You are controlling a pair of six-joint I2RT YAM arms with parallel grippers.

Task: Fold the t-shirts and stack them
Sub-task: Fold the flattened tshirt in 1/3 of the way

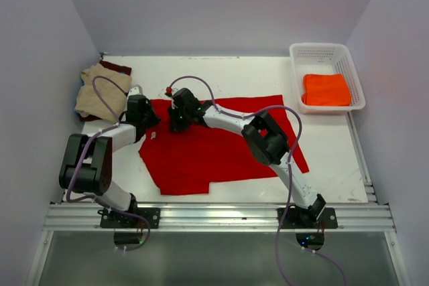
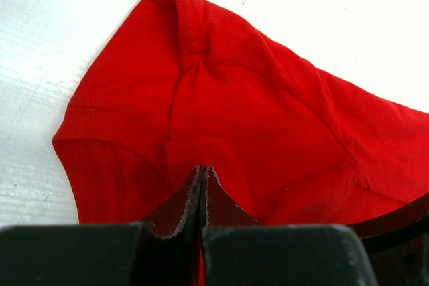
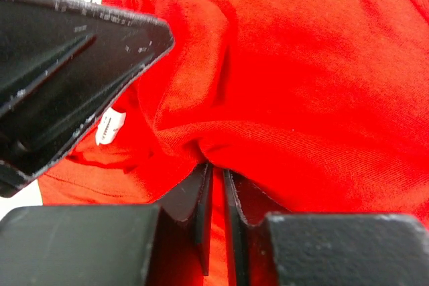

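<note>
Table: flat white table [image 1: 221,72], carrying all the cloth and the basket.
Red shirt: bright red soft cloth t-shirt [image 1: 214,149], spread open across the middle of the table, its far left part gathered up where the right gripper meets it.
Basket: white slotted plastic basket [image 1: 320,46] at the far right corner.
Tan shirt: tan cloth t-shirt [image 1: 97,92], folded at the far left edge, just beside the red shirt.
Orange shirt: orange cloth t-shirt [image 1: 326,89], folded flat inside the basket.
Maroon shirt: dark maroon cloth t-shirt [image 1: 119,67], only a strip showing at the far side of the tan one, touching it.
Left gripper [image 2: 203,169]: jaws pressed together, empty, just above the red cloth.
Right gripper [image 3: 214,165]: jaws nearly together, a bunched fold of the red shirt caught in the thin slit between them.
Label: small white neck label [image 3: 109,127], on the red shirt just left of the right gripper.
</note>
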